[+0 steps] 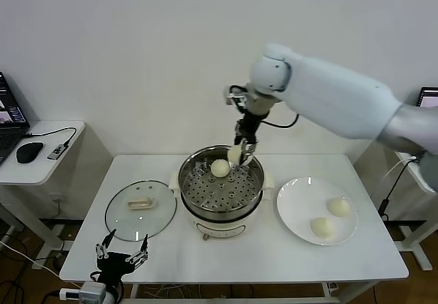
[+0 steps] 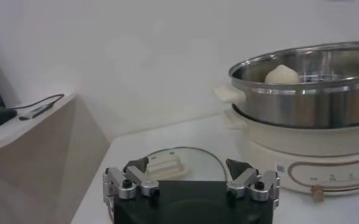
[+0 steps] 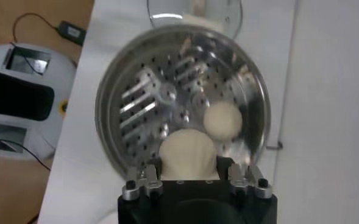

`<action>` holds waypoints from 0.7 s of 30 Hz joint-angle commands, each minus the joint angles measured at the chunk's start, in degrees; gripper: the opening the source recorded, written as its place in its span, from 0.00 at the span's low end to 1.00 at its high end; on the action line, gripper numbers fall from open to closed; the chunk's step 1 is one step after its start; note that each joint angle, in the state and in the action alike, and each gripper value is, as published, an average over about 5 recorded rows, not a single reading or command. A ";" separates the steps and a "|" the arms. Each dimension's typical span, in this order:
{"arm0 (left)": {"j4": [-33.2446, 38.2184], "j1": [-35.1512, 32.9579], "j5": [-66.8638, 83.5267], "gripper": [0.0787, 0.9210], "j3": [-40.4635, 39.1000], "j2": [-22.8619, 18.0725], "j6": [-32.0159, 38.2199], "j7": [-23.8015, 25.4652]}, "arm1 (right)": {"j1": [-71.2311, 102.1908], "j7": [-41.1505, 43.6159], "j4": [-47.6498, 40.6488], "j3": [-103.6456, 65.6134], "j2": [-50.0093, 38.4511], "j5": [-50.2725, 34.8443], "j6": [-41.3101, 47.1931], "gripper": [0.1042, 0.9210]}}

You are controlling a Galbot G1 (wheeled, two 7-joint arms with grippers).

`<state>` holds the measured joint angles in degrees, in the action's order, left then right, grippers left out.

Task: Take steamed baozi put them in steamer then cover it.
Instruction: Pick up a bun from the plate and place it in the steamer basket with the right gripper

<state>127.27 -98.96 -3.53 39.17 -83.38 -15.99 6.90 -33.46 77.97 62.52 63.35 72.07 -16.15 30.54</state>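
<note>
A white worktop carries a round, shiny steel steamer on a white base, its perforated tray visible inside. One smooth, cream-white baozi rests on the tray near the far wall. The right claw hangs over the steamer's far rim, closed on a second baozi, pale and rounded between its fingers. Two more buns lie on a white plate to the steamer's right. The clear glass cover with its cream handle lies flat on the left. The left claw waits at the near edge, fingers spread wide, holding nothing.
</note>
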 commanded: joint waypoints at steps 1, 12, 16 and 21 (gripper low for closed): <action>-0.09 0.26 0.44 0.88 0.15 0.38 0.07 0.09 | 7.31 -0.17 -9.15 -0.59 11.62 2.12 1.14 0.56; -0.32 0.81 1.26 0.88 0.15 0.45 0.03 0.09 | 14.31 -0.86 -15.75 -4.75 16.40 8.41 0.22 0.56; -0.18 0.84 1.33 0.88 0.01 0.23 0.02 0.10 | 15.15 -1.08 -16.49 -5.29 16.81 9.47 0.00 0.56; -0.25 0.65 1.27 0.88 -0.34 0.17 0.07 0.04 | 16.99 -1.23 -18.15 -8.09 17.36 12.68 -0.89 0.56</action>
<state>127.06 -98.23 -2.26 38.97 -83.25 -15.96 6.95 -20.23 76.87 48.14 58.17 86.71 -7.69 30.00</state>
